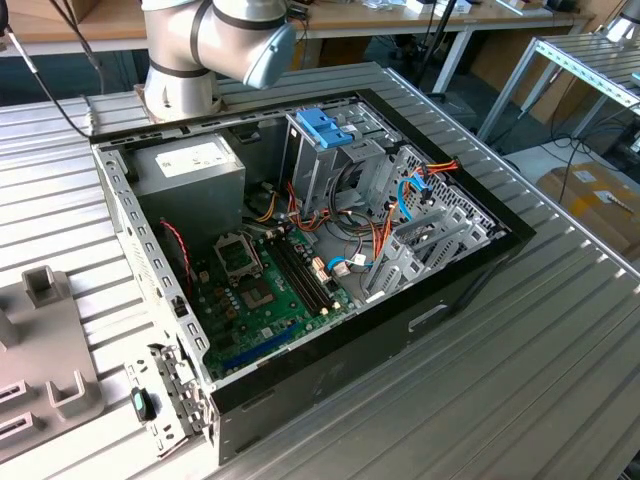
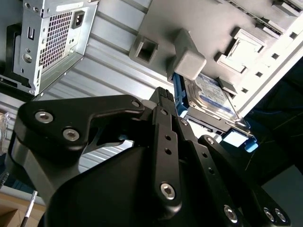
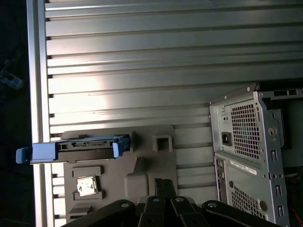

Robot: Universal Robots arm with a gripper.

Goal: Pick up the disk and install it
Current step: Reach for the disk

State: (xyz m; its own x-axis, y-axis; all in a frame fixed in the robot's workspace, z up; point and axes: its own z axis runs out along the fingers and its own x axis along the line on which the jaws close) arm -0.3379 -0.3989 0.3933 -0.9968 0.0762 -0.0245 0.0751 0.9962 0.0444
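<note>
1. The disk (image 2: 210, 97) rests in a grey fixture (image 2: 203, 19) on the ribbed table (image 3: 142, 66). It is outside the open computer case (image 1: 330, 375) and not yet in the drive cage (image 1: 318, 175).
2. The gripper (image 3: 161, 182) hangs over the fixture, near the disk but apart from it. It holds nothing that I can see, and it is fully shut.
3. Likely trouble at the pick: a raised grey post (image 2: 189, 61) stands just beside the disk, so a slightly offset descent could strike it. The light blue carrier rail (image 2: 177, 94) is plastic and probably flexes, so a grip on it alone could let the disk tilt or slip.
4. Likely trouble at the case: loose cables (image 1: 380, 240) lie close to the cage, and a tilted disk could snag them or jam at the opening.
5. In the second wrist view the labelled face is turned towards the camera.
6. In the first wrist view the disk is seen edge-on, with blue tabs at both ends. That edge runs along the table's grooves. I judge this to be the long axis, though foreshortening leaves it unsure.
</note>
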